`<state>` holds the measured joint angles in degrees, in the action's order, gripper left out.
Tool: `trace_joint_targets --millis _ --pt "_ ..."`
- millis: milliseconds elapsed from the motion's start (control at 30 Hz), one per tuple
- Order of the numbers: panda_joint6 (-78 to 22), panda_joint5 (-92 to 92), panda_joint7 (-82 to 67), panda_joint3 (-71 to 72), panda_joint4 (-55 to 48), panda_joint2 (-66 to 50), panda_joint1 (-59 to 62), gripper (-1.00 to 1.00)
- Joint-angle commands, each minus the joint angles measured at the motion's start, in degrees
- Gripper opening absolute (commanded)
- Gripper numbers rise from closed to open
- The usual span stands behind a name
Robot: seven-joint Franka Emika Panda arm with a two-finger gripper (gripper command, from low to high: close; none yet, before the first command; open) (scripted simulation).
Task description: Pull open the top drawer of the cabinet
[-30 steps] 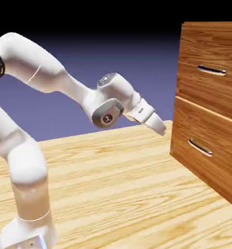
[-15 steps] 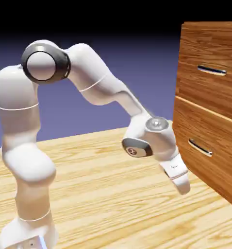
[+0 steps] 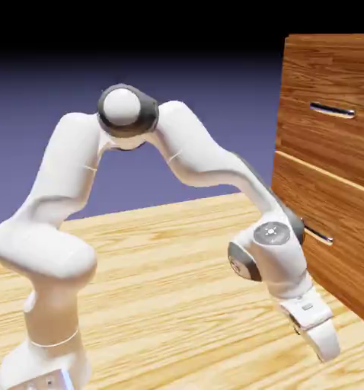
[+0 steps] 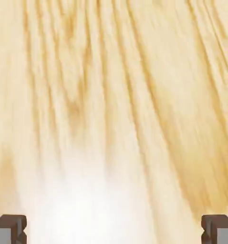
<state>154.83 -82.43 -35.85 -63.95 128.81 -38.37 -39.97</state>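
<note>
Pale wood-grain surface (image 3: pixel 162 289) stretches under a blue-violet backdrop, and you can see the cabinet (image 3: pixel 330 68) standing at the exterior view's right, reddish-brown with 2 stacked drawer fronts. Your target, the top drawer (image 3: pixel 326 141), sits shut and flush, its slim silver handle (image 3: pixel 332 111) running level high on the front; the lower drawer (image 3: pixel 330 236) carries a like handle, partly hidden behind the arm's wrist. You have the arm (image 3: pixel 193 152) arched over and bent low, with the claw (image 3: pixel 320 340) near the surface at the foot of the cabinet, pointing downward and well below the top drawer's handle. From the hand view you get only blurred light wood filling the picture, most likely the surface close beneath, with the 2 fingertips (image 4: pixel 8 228) standing far apart at the bottom corners and nothing between them, so the claw is spread wide and holds nothing.
</note>
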Motion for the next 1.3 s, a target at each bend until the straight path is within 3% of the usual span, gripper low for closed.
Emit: trace_joint_targets --millis 0,833,1100,1133,1267 --pt "-0.6 -2.4 -2.3 -1.9 -0.9 -2.1 -1.1 0.00" --pt "-14.6 -62.7 -59.5 -48.6 -24.5 -54.0 -29.9 0.00" --pt "-10.9 -63.8 -57.8 -48.9 -37.3 -53.7 -22.2 0.00" --pt "-10.9 -63.8 -57.8 -48.9 -37.3 -53.7 -22.2 -1.00" --pt "-12.9 -64.0 -59.3 -49.2 -31.0 -54.4 -26.3 -1.00"
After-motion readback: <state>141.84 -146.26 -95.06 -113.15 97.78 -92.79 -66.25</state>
